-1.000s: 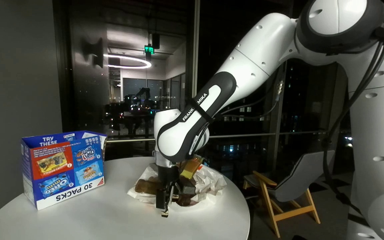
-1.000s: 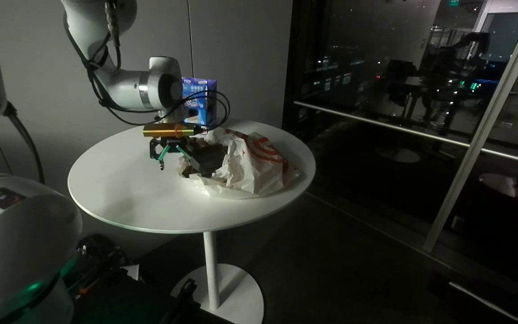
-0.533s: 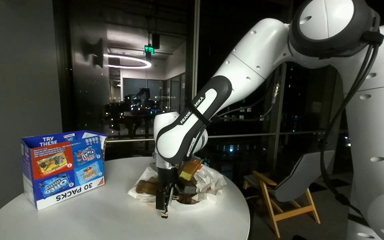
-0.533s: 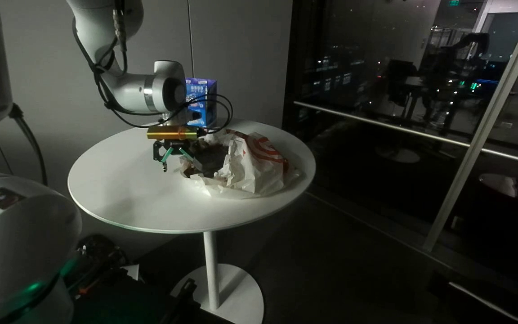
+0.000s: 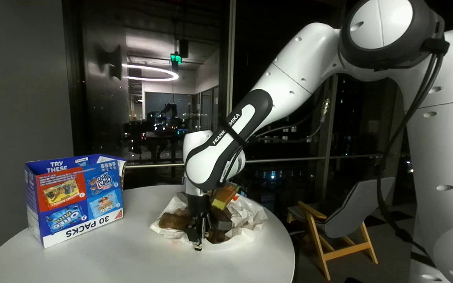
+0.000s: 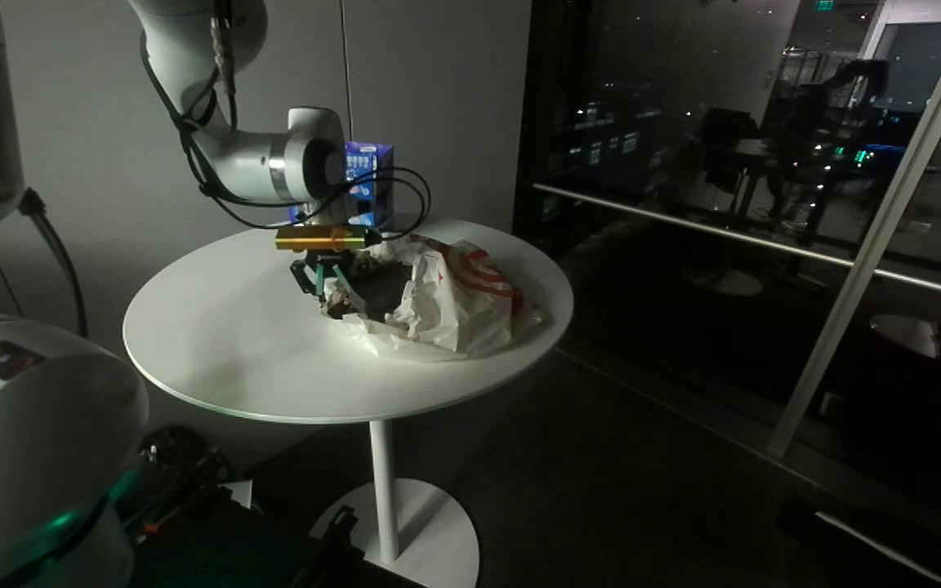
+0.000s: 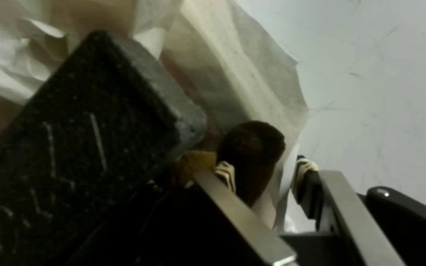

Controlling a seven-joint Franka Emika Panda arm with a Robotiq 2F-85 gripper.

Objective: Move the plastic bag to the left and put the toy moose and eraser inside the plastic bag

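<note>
- The plastic bag [image 6: 462, 314], white with red print, lies crumpled on the counter [image 6: 225, 351].
- The brown toy moose [image 5: 173, 221] and dark eraser [image 7: 80, 147] lie at its open mouth; how deep is unclear.
- In the wrist view, the fingers [image 7: 226, 175] of the pincer [image 7: 264, 173] stand apart, straddling a rounded brown piece [image 7: 253, 147] and the bag's rim; whether they squeeze either cannot be told.
- A blue snack box [image 5: 77, 200] stands well apart from the bag on the same counter.
</note>
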